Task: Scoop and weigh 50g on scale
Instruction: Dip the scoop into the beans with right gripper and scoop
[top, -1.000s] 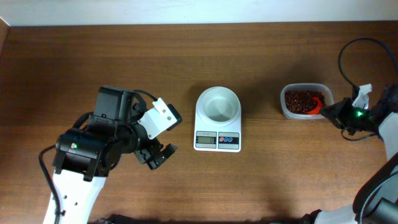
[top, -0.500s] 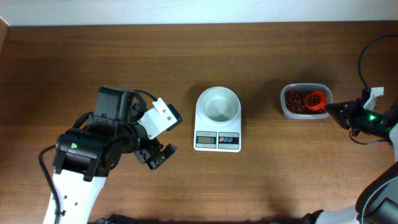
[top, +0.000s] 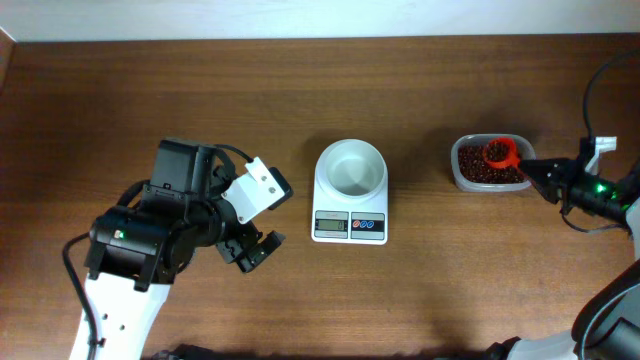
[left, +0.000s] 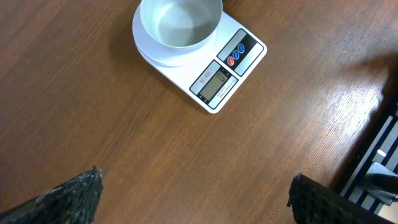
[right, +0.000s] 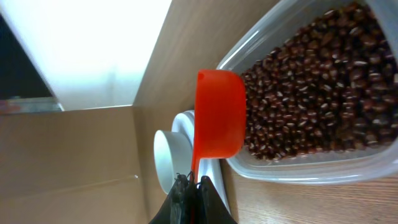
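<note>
The white scale stands mid-table with its round bowl bare inside; the left wrist view shows it too. Dark red-brown beans fill a clear tub at the right, seen close in the right wrist view. My right gripper is shut on the handle of an orange-red scoop, whose cup hangs over the tub's beans. My left gripper is open above bare wood, left of the scale, its fingertips at the left wrist view's bottom corners.
A black cable loops above the right arm near the table's right edge. The left arm's bulky body fills the table's left front. A pale wall runs behind the far edge.
My right gripper has lifted the scoop out of the tub's right side and carried it a little left and up over the beans. The left arm has not moved.
</note>
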